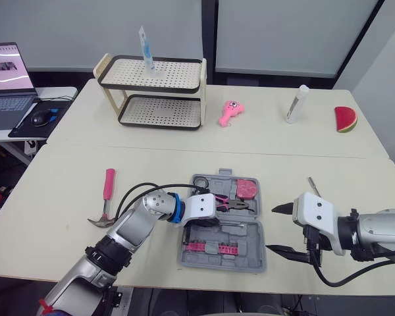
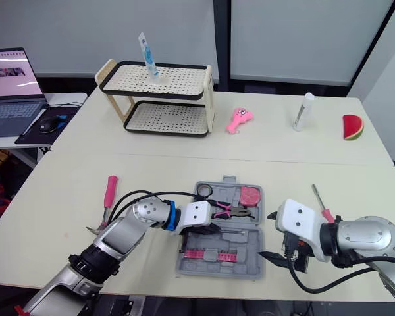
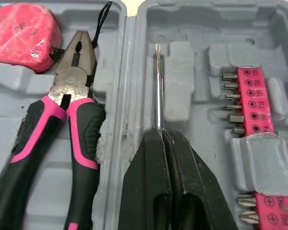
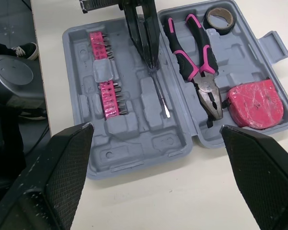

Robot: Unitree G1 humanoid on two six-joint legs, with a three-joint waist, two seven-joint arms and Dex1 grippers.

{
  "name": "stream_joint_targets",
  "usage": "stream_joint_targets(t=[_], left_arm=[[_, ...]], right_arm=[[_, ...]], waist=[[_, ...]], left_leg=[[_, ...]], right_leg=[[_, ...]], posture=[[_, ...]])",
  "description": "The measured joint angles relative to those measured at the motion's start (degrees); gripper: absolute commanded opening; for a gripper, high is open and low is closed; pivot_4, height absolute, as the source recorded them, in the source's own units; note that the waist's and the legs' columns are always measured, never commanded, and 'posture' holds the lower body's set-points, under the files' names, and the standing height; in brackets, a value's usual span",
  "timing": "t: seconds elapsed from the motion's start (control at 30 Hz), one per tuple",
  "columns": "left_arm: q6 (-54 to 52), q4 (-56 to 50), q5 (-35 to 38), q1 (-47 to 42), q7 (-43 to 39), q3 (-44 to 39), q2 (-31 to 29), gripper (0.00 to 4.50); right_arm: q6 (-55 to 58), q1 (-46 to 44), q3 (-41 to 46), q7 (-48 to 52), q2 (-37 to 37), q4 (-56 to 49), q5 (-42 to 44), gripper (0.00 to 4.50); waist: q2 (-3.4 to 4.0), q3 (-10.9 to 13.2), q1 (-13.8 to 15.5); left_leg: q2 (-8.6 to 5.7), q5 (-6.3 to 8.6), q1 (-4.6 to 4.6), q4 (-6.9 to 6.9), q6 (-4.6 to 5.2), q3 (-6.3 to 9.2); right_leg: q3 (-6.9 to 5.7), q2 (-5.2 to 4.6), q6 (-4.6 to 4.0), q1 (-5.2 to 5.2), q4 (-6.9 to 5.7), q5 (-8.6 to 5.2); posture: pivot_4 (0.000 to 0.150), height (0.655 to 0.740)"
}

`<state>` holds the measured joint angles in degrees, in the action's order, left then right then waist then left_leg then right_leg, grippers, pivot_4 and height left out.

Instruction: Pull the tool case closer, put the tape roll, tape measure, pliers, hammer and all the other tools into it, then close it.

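The grey tool case lies open near the table's front edge. Its lid half holds the pink-handled pliers, the pink tape measure and the dark tape roll. A pink bit holder sits in the other half. My left gripper is over that half, shut on a thin screwdriver whose shaft lies in a groove. The hammer, pink-handled, lies on the table left of the case. My right gripper hangs open just right of the case, holding nothing.
A second small screwdriver lies on the table right of the case. Farther back stand a two-tier rack, a pink toy, a white tube and a watermelon slice. A laptop sits on the side desk at left.
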<state>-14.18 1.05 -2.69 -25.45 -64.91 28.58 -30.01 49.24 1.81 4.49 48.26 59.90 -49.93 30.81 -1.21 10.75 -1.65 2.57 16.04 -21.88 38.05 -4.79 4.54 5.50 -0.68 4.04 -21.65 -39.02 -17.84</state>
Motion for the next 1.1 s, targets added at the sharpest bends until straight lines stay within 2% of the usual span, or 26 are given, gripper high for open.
stream_joint_targets(t=[0.47,0.6,0.73,0.87,1.1], left_arm=[[2.07,1.86,-0.46,0.52,0.57,0.09,0.78,0.01],[0.64,-0.79,2.56,2.54,-1.25,-2.98,-3.26,0.01],[-0.3,-4.51,8.39,4.16,-4.42,-9.57,-8.05,0.01],[-0.55,-7.48,16.34,9.19,-5.6,-20.26,-12.05,0.01],[-5.33,-3.43,23.1,17.63,5.36,-41.92,-13.03,0.01]], right_arm=[[0.0,-0.3,-0.08,-0.38,0.01,0.0,0.03,4.5],[-0.68,-0.3,0.0,-0.41,-0.12,0.09,-0.04,4.5],[-2.85,-0.15,1.11,-0.8,-1.83,0.32,-0.31,4.5],[-6.77,3.91,5.28,-0.86,-2.66,1.44,-2.05,4.5],[-13.49,16.75,20.34,1.65,-6.41,7.68,-5.25,4.5]], waist=[[0.0,-0.01,-0.05],[0.01,-0.01,-0.27],[0.01,-0.01,-0.05],[0.01,-0.01,-0.03],[-0.03,-0.03,0.0]], left_leg=[[0.01,0.0,0.09,-0.01,0.0,0.0],[0.07,0.0,0.08,-0.04,0.0,0.02],[0.06,0.0,0.01,-0.04,0.0,0.0],[0.06,0.0,-0.01,-0.06,0.0,-0.02],[0.06,0.0,0.1,-0.04,0.0,-0.01]], right_leg=[[0.0,0.0,0.0,0.08,0.0,0.0],[0.01,0.06,-0.01,0.01,-0.02,0.0],[-0.01,0.03,-0.01,-0.02,0.0,-0.01],[-0.03,-0.02,-0.01,-0.04,0.01,-0.01],[-0.06,-0.03,-0.01,0.05,-0.04,-0.01]], posture=[[0.15,0.735],[0.15,0.735],[0.15,0.735],[0.15,0.735],[0.15,0.735]])
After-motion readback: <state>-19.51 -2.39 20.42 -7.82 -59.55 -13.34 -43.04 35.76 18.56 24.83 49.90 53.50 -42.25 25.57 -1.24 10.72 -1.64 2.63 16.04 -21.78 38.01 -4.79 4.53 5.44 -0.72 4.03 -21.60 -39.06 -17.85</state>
